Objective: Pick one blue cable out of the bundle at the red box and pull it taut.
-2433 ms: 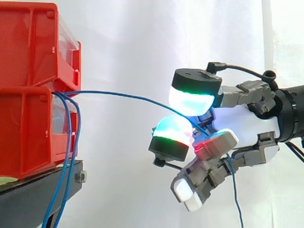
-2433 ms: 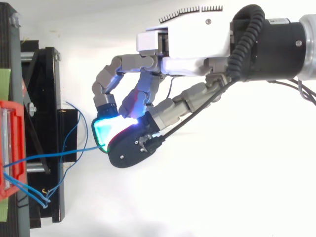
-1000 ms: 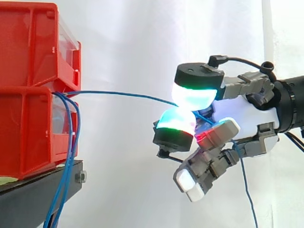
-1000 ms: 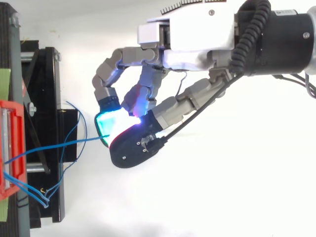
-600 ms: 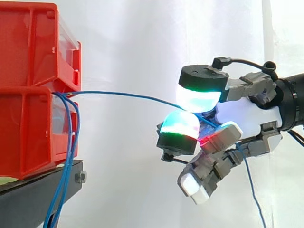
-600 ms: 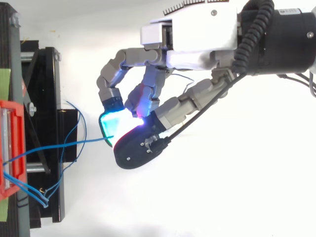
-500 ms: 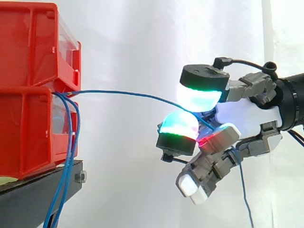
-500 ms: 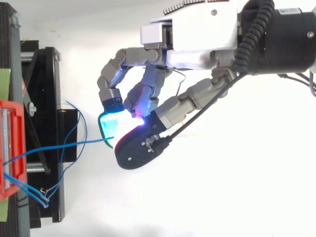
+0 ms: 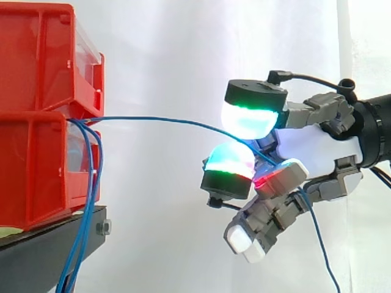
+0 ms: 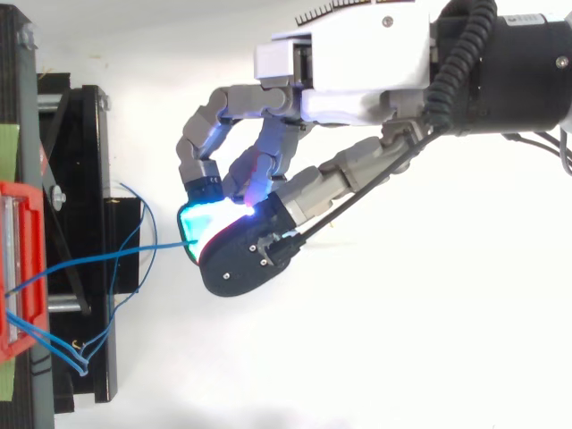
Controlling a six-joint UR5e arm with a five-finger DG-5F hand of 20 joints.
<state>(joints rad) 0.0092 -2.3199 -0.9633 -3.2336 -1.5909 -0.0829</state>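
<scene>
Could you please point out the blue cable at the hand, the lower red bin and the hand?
blue cable [image 9: 153,118]: side view, mid-span between bin and hand.
lower red bin [image 9: 30,171]: side view, its side wall.
hand [image 9: 308,146]: side view, its white palm.

A white-palmed hand [image 9: 311,148], grey fingers [image 9: 324,111], black-backed cyan-green pads [image 9: 247,122].

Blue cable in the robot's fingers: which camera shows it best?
The side view: the blue cable arcs from the red bins into the hand and hangs down behind it. The top view shows the stretch from bins to hand, which covers the rest.
</scene>
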